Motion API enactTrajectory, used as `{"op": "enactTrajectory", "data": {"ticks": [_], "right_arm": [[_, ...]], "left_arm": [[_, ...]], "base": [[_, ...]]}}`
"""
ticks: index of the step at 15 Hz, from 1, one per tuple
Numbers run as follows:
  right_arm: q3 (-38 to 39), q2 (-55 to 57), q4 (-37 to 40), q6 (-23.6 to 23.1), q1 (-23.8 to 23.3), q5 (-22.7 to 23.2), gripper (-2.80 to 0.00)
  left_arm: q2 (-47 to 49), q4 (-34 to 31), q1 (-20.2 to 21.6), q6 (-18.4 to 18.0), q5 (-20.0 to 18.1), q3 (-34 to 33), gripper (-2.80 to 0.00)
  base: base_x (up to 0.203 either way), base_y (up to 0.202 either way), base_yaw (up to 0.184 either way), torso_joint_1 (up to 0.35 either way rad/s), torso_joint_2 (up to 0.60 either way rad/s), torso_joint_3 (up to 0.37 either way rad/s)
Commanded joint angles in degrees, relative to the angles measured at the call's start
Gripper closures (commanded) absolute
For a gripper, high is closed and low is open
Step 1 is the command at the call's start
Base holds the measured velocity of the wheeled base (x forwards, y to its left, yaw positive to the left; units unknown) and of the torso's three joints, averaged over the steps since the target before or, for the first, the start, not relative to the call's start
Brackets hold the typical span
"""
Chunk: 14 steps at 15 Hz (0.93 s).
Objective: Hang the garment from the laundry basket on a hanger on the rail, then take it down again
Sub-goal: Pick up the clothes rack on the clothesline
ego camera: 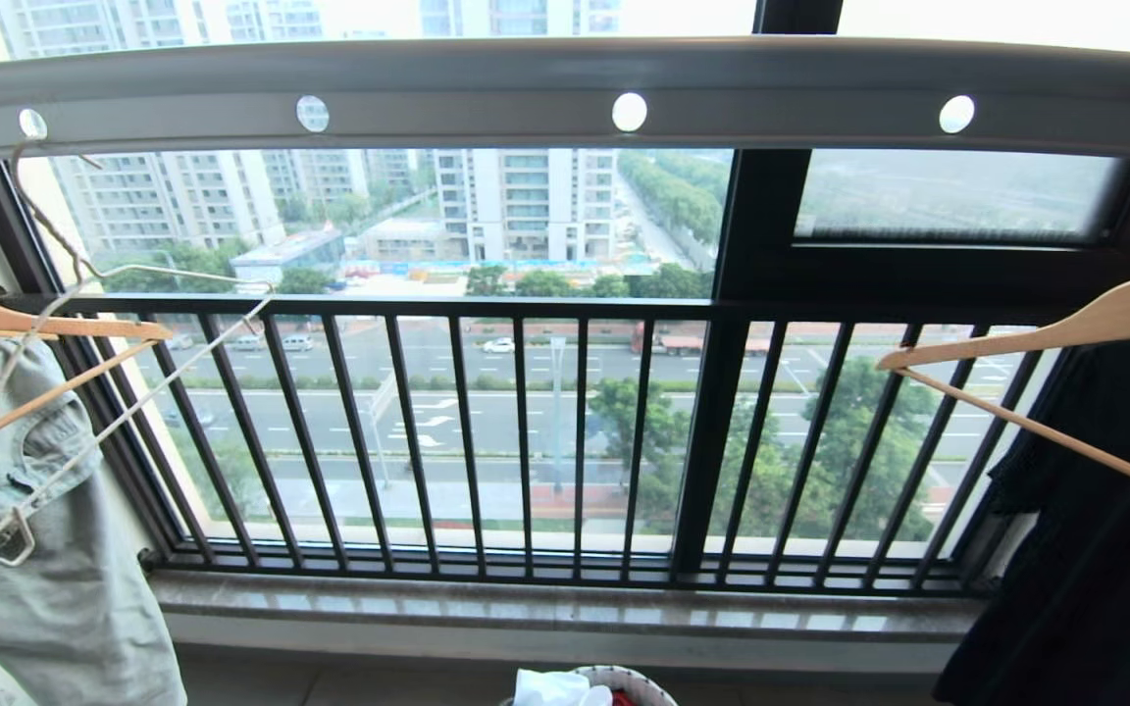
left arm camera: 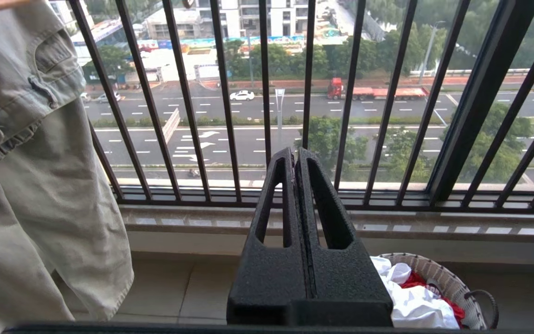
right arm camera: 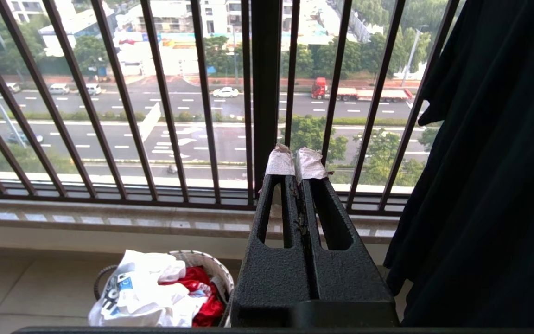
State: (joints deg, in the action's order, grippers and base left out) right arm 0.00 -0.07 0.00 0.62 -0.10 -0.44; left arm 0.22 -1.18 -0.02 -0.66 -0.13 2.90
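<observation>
1. From my head, the rail runs across the top with its row of round holes. The thin wire hanger hangs at its left end, bare, beside a pale denim garment on a wooden hanger. A black garment hangs at the right. Only the rim of the laundry basket shows at the bottom edge, on the floor below the window sill, with a bit of white cloth sticking out. Neither of my arms is in this view.

2. From my left wrist, my left end effector is pressed fully together and holds nothing; it points at the window railing. The basket sits low beside it, with the white T-shirt heaped on top of something red.

3. From my right wrist, my right end effector is also clamped together and empty, its tips wrapped in pale tape. The basket lies below it; the T-shirt is crumpled on top, its blue print showing at one edge, over the red cloth.

4. I judge the task has not begun: the shirt is in the basket and the hanger is bare. The next move calls for spreading one end effector, reaching down to the basket, and pinching only the white shirt, leaving the red cloth behind.
</observation>
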Motion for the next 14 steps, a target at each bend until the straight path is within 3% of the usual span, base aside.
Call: {"op": "enactTrajectory", "data": {"ticks": [1, 4, 7, 11, 14], "right_arm": [[0.0, 0.07, 0.0, -0.01, 0.01, 0.0, 0.0], [0.0, 0.07, -0.09, -0.01, -0.01, 0.0, 0.0], [0.0, 0.07, 0.0, -0.01, 0.01, 0.0, 0.0], [0.0, 0.07, -0.08, 0.08, 0.01, 0.0, 0.0], [0.0, 0.07, 0.0, -0.01, 0.01, 0.0, 0.0]], "left_arm": [[3.1, -0.14, -0.06, 0.04, -0.09, 4.88, 0.0], [12.05, -0.75, -0.06, 0.0, 0.19, 13.27, 0.0], [21.99, -7.12, 0.0, -0.53, 0.28, 27.63, 0.0], [33.87, -22.55, 0.12, -1.31, 0.4, 49.91, 0.0], [42.5, -37.78, 0.18, -2.17, 2.21, 65.73, 0.0]], "base": [[0.0, 0.0, 0.0, 0.0, 0.0, 0.0], [0.0, 0.0, 0.0, 0.0, 0.0, 0.0], [0.0, 0.0, 0.0, 0.0, 0.0, 0.0], [0.0, 0.0, 0.0, 0.0, 0.0, 0.0], [0.0, 0.0, 0.0, 0.0, 0.0, 0.0]]}}
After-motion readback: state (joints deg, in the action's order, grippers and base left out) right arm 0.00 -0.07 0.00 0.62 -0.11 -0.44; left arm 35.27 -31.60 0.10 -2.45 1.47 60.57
